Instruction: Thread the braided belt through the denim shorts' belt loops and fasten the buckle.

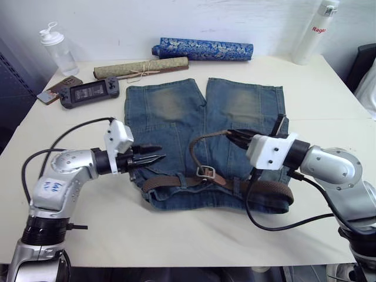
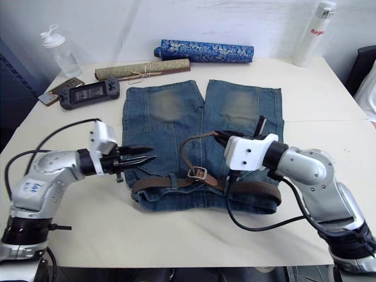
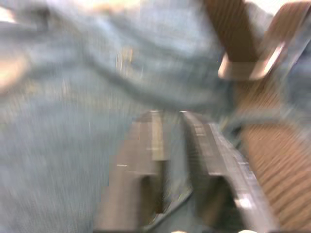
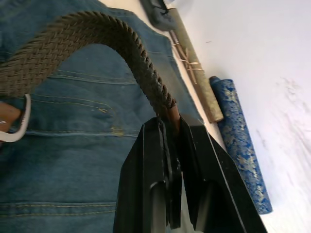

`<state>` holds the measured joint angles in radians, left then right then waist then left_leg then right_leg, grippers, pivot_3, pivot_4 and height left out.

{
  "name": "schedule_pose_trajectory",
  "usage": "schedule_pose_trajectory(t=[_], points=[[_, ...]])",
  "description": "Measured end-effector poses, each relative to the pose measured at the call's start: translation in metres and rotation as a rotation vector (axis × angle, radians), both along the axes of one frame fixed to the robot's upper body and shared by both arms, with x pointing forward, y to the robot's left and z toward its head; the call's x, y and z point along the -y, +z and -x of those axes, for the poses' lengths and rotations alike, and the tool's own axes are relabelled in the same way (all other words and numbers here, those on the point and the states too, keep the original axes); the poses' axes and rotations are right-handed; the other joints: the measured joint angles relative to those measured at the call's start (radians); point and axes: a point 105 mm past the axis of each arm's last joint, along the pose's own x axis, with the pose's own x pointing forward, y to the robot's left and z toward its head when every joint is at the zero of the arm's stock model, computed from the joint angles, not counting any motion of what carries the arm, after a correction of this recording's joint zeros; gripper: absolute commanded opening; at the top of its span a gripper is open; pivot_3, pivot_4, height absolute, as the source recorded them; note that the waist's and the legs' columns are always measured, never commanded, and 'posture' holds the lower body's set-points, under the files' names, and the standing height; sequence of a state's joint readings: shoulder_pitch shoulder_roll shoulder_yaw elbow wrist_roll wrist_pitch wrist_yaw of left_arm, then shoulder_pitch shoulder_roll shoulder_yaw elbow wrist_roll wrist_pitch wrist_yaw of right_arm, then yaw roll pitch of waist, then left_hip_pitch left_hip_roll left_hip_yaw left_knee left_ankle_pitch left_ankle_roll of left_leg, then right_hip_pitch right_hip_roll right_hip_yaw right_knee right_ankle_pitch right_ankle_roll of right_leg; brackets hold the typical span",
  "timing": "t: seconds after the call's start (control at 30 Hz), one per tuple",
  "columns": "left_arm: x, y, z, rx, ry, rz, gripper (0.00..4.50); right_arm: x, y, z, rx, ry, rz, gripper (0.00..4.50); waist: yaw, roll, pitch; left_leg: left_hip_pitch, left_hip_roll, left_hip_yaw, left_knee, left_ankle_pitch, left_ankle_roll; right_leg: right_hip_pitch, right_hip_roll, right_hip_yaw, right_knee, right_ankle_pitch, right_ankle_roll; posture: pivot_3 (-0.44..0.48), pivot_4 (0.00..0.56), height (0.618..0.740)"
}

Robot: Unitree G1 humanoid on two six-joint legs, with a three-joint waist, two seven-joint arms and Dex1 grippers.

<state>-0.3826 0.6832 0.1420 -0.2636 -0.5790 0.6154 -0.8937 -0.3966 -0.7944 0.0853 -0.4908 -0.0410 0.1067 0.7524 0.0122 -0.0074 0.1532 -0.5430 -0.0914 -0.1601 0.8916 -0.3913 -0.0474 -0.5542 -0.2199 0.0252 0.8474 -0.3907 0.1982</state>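
With the denim shorts point(image 1: 202, 141) lying mid-table, we pinch the braided belt point(image 2: 188, 147)'s leather tip in our right gripper point(image 4: 167, 127), already past the buckle point(image 2: 198, 173), and judge cinching comes next, while our left gripper point(image 2: 150, 154), fingers slightly apart, hovers empty beside the waistband.

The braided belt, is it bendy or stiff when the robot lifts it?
Probably bendy: the braided belt arches in a loose loop from the right gripper to the buckle. Its woven surface likely grips well, and it seems light.
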Motion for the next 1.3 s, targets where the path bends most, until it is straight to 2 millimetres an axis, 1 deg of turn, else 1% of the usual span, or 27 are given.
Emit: schedule_pose_trajectory(t=[0.1,0.17,0.27,0.33,0.47,0.6,0.67,0.77,0.83,0.93,0.97,1.0,1.03,1.1,1.2,1.23,1.3], points=[[0.003,0.013,0.004,-0.008,0.009,0.062,4.29,-0.004,0.005,-0.002,0.029,0.013,0.009,0.0,-0.001,0.0,0.0,0.0,0.0,0.002,0.0,0.0,0.0,0.0,0.0,0.0,0.001,0.0,0.0,0.0,0.15,0.637],[0.012,0.016,0.008,0.008,-0.002,0.066,4.29,-0.008,0.005,-0.004,0.035,0.026,0.02,0.0,-0.001,0.0,0.0,0.0,0.0,0.004,0.0,0.0,-0.001,0.0,0.0,-0.001,0.001,0.0,0.0,0.0,0.15,0.637],[0.036,0.022,0.013,0.05,-0.043,0.083,4.29,-0.014,0.004,-0.008,0.049,0.041,0.047,0.0,0.0,-0.001,0.0,0.0,0.0,0.005,0.0,0.0,-0.001,0.0,0.0,-0.001,0.001,0.0,0.0,0.0,0.15,0.637],[0.043,0.023,0.013,0.059,-0.045,0.083,4.29,-0.015,0.005,-0.008,0.058,0.047,0.047,0.0,0.001,-0.001,0.0,0.0,0.0,0.005,0.0,0.0,-0.001,0.0,0.0,-0.001,0.001,0.0,0.0,0.0,0.15,0.637],[0.054,0.02,0.001,0.101,0.02,0.038,4.29,-0.019,0.007,-0.009,0.08,0.053,0.046,0.0,0.001,-0.001,0.001,0.0,0.0,0.005,0.0,0.001,-0.001,0.0,0.001,-0.001,0.001,0.0,0.0,0.0,0.15,0.637],[0.057,0.019,-0.011,0.146,0.086,-0.01,4.29,-0.02,0.007,-0.009,0.084,0.053,0.056,0.0,0.001,-0.002,0.001,0.0,0.0,0.005,0.0,0.001,-0.001,0.0,0.001,-0.001,0.001,0.0,0.0,0.0,0.15,0.637],[0.06,0.017,-0.013,0.155,0.091,-0.019,4.29,-0.021,0.007,-0.009,0.083,0.053,0.058,0.0,0.001,-0.002,0.001,0.0,0.0,0.005,0.0,0.001,-0.001,0.0,0.0,-0.001,0.001,0.0,0.001,0.0,0.15,0.637],[0.068,0.007,-0.016,0.137,0.086,-0.038,4.29,-0.021,0.006,-0.01,0.083,0.052,0.06,0.0,0.002,-0.002,0.001,0.0,-0.001,0.005,0.0,0.001,-0.001,0.0,0.001,-0.001,0.001,0.001,0.001,0.0,0.15,0.637],[0.073,0.005,-0.018,0.135,0.087,-0.037,4.29,-0.021,0.006,-0.01,0.083,0.051,0.059,0.0,0.003,-0.002,0.001,0.0,-0.001,0.005,0.0,0.001,-0.001,0.0,0.0,-0.001,0.001,0.001,0.002,0.0,0.15,0.637],[0.076,0.007,-0.023,0.15,0.101,-0.037,3.57,-0.022,0.006,-0.01,0.085,0.05,0.058,0.0,0.003,-0.002,0.001,0.0,0.0,0.005,0.0,0.001,-0.001,0.0,0.001,-0.001,0.001,0.001,0.003,0.0,0.15,0.637],[0.076,0.009,-0.024,0.157,0.105,-0.038,3.02,-0.022,0.006,-0.01,0.085,0.05,0.057,0.0,0.002,-0.002,0.001,0.0,0.0,0.005,0.0,0.001,-0.001,0.0,0.001,-0.001,0.001,0.001,0.003,0.0,0.15,0.637],[0.076,0.009,-0.024,0.16,0.106,-0.038,2.69,-0.022,0.006,-0.01,0.086,0.05,0.057,0.0,0.002,-0.002,0.001,0.0,0.0,0.005,0.0,0.001,-0.001,0.0,0.001,-0.001,0.001,0.001,0.003,0.0,0.15,0.637],[0.077,0.009,-0.024,0.166,0.107,-0.038,2.26,-0.022,0.006,-0.01,0.086,0.048,0.058,0.0,0.002,-0.002,0.001,0.0,0.0,0.005,0.0,0.002,-0.004,0.0,0.001,-0.001,0.001,0.001,0.003,0.0,0.15,0.637],[0.082,0.007,-0.024,0.166,0.098,-0.04,1.43,-0.022,0.006,-0.01,0.086,0.045,0.06,0.0,0.002,-0.002,0.001,0.0,0.0,0.005,0.0,0.003,-0.005,0.0,0.001,-0.001,0.001,0.001,0.003,0.0,0.15,0.637],[0.082,0.007,-0.023,0.173,0.094,-0.045,0.21,-0.022,0.006,-0.01,0.088,0.045,0.061,0.0,0.002,-0.002,0.001,0.0,0.0,0.005,0.0,0.003,-0.005,0.0,0.001,-0.001,0.001,0.001,0.003,0.0,0.15,0.637],[0.082,0.006,-0.023,0.172,0.09,-0.048,0.03,-0.022,0.006,-0.01,0.086,0.043,0.06,0.0,0.002,-0.002,0.001,0.0,0.0,0.005,0.0,0.003,-0.005,0.0,0.001,-0.001,0.001,0.001,0.003,0.0,0.15,0.637],[0.082,0.005,-0.022,0.176,0.09,-0.05,0.03,-0.022,0.006,-0.01,0.081,0.042,0.056,0.0,0.002,-0.002,0.001,0.0,0.0,0.005,0.0,0.003,-0.005,0.0,0.001,-0.001,0.001,0.001,0.003,0.0,0.15,0.637]])
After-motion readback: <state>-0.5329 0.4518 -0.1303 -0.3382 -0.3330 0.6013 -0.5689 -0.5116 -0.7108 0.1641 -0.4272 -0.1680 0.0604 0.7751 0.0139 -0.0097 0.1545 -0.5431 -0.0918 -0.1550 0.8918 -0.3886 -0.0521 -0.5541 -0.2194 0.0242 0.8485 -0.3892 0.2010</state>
